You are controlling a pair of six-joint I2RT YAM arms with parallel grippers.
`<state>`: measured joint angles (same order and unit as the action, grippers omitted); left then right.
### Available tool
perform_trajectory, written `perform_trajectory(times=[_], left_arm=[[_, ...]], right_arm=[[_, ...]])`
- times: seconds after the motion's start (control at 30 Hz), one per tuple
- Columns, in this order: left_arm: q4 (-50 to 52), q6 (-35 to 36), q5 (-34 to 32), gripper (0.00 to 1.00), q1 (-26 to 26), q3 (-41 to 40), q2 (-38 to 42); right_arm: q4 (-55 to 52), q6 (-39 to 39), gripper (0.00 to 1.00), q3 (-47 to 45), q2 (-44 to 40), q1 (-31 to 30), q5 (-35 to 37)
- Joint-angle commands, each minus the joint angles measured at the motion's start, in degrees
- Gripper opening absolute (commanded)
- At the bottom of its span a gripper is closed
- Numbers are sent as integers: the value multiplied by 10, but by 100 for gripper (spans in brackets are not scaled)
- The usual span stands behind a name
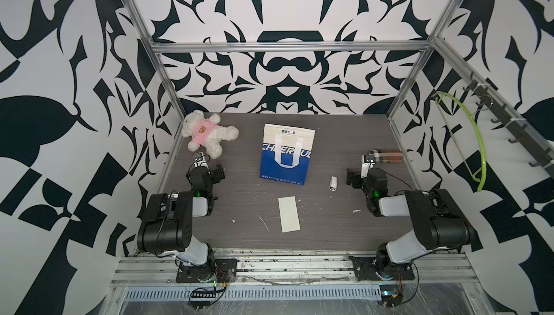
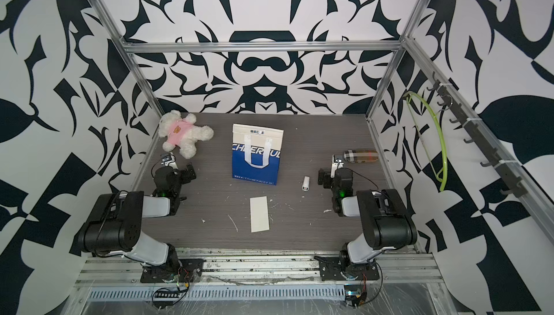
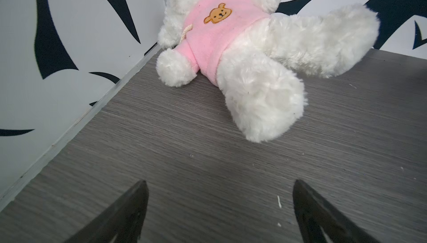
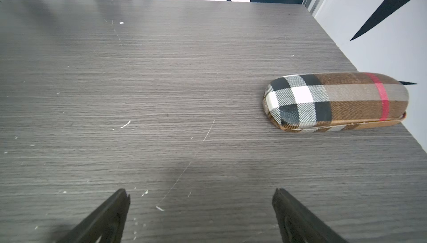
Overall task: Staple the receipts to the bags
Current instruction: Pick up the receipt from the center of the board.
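Nearest the arm bases, the receipt (image 1: 289,214) lies flat on the table (image 1: 239,232), touching nothing. It looks thin, light and limp, so pinching one short end seems best. Just beyond, the small white stapler (image 1: 332,183) sits near the right gripper (image 4: 199,191), whose jaws are spread wide over bare table. The left gripper (image 3: 219,184) is equally spread and empty. Farther back is the paper bag (image 1: 285,155), stiffish but creasable, and its white top band suits the staple. A teddy bear (image 3: 242,52) and a plaid glasses case (image 4: 335,100) lie at the far sides.
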<state>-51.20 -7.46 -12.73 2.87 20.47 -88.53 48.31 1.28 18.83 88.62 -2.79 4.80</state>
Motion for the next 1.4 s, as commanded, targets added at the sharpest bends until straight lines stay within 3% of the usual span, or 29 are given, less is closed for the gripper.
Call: perform_trajectory(times=[0.0, 0.6, 0.7, 0.83, 0.93, 1.07, 1.2, 1.37], left_arm=[[-5, 4, -4, 100, -1, 10, -2], [-19, 12, -5, 100, -1, 8, 2], [103, 15, 7, 100, -1, 38, 76], [283, 4, 41, 100, -2, 87, 237], [464, -8, 105, 100, -4, 161, 333], [605, -70, 171, 100, -21, 209, 437], [715, -88, 212, 99, -62, 218, 515], [822, -100, 260, 94, -98, 215, 551]], right_arm=[[25, -3, 99, 17, -2, -3, 8], [34, -2, 99, 11, -11, -3, 12], [-51, -2, 99, 29, -76, -4, 19], [-249, 37, 97, 83, -218, -10, 11], [-400, 72, 96, 135, -312, -21, -57], [-542, 122, 93, 180, -387, -57, -188], [-636, 178, 91, 198, -407, -110, -287], [-698, 220, 88, 162, -408, -155, -376]])
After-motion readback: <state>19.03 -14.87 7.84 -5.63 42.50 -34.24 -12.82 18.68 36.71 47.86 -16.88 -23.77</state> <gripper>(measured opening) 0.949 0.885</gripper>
